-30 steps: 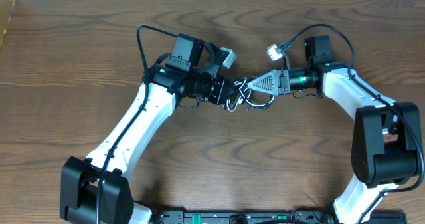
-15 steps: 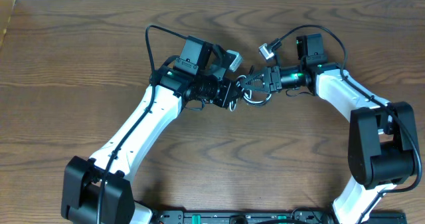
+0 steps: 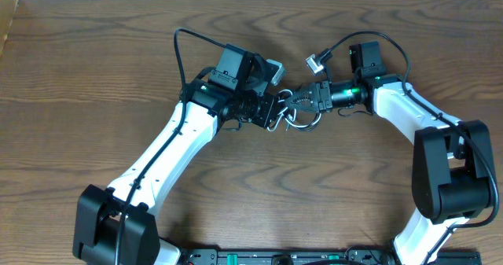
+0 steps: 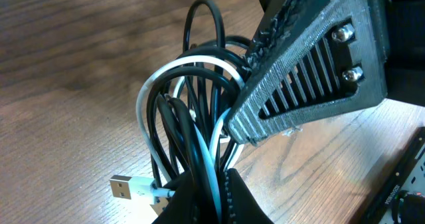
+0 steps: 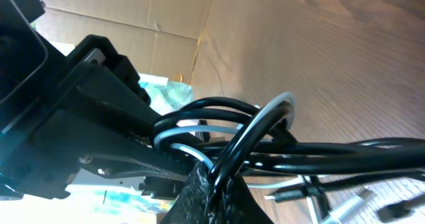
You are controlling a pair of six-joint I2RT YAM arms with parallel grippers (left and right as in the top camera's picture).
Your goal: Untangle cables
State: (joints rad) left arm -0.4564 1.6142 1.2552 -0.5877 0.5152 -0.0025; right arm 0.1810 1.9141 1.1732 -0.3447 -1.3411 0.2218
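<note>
Left gripper [image 3: 275,110] is clamped shut on the cables [image 3: 299,122]; black and white strands are seen pinched at its tips in the left wrist view. The bundle is placed about mid-table [image 3: 94,76], slightly nearer the far edge; it is lifted clear. A white cable [image 4: 147,98] is looped among the black ones, and its USB plug [image 4: 123,185] is left free beside the left fingers. Right gripper [image 3: 292,102] is closed on the same bundle from the right, tips almost meeting the left's. The bundle is caught between both grippers, neither nearer, with its long axis roughly along the line joining them. Separation along that line is judged needed; loops may be tightened.
</note>
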